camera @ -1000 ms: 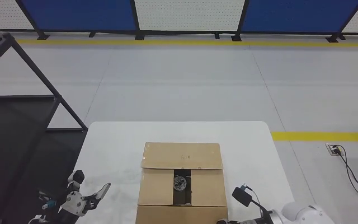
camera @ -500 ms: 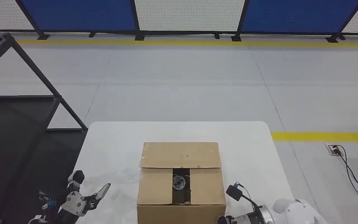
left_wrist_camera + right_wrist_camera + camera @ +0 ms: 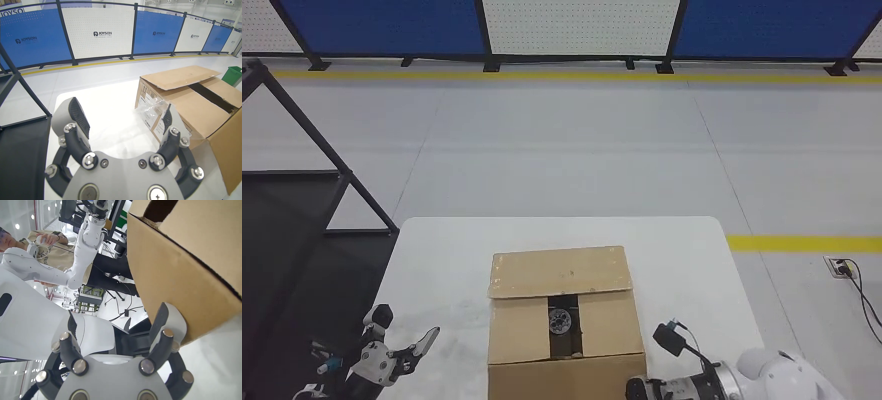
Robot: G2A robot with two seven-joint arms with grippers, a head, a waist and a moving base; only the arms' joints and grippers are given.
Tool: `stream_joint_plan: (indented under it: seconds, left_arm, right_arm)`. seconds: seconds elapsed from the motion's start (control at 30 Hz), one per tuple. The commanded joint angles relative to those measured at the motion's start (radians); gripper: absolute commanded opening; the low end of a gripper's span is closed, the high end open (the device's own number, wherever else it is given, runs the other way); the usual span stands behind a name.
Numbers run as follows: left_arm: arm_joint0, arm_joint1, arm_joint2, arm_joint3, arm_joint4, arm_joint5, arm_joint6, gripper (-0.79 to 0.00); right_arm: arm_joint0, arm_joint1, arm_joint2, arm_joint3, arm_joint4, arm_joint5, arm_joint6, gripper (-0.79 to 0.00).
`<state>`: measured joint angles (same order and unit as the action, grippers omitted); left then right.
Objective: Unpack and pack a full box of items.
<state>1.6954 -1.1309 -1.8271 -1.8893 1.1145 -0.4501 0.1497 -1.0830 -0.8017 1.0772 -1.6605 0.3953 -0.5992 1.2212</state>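
Currently the left gripper is hovering, jaws apart — the brown cardboard box is sitting near it; the right gripper, also spread, is touching the box's corner.

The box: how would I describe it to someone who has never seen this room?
Find the white table before the blue-and-white fence. On its near half sits a brown cardboard box, the sole carton there. Its top flaps leave a dark gap down the middle.
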Motion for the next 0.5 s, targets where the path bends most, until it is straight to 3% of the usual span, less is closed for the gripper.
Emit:
stream_joint_plan:
  seconds: [0.0, 0.3, 0.37, 0.47]
  left_arm:
    - [0.000, 0.000, 0.000, 0.000, 0.000, 0.000, 0.000, 0.000]
    - [0.000, 0.000, 0.000, 0.000, 0.000, 0.000, 0.000, 0.000]
    - [0.000, 0.000, 0.000, 0.000, 0.000, 0.000, 0.000, 0.000]
    - [0.000, 0.000, 0.000, 0.000, 0.000, 0.000, 0.000, 0.000]
  right_arm:
    - [-0.017, 0.018, 0.024, -0.033, 0.000, -0.008, -0.008, 0.000]
    - [-0.072, 0.080, 0.151, -0.126, 0.100, -0.070, -0.070, 0.000]
    - [-0.055, 0.082, 0.172, -0.113, 0.152, -0.054, -0.067, 0.000]
    - [-0.006, 0.075, 0.176, -0.085, 0.245, 0.047, -0.107, 0.000]
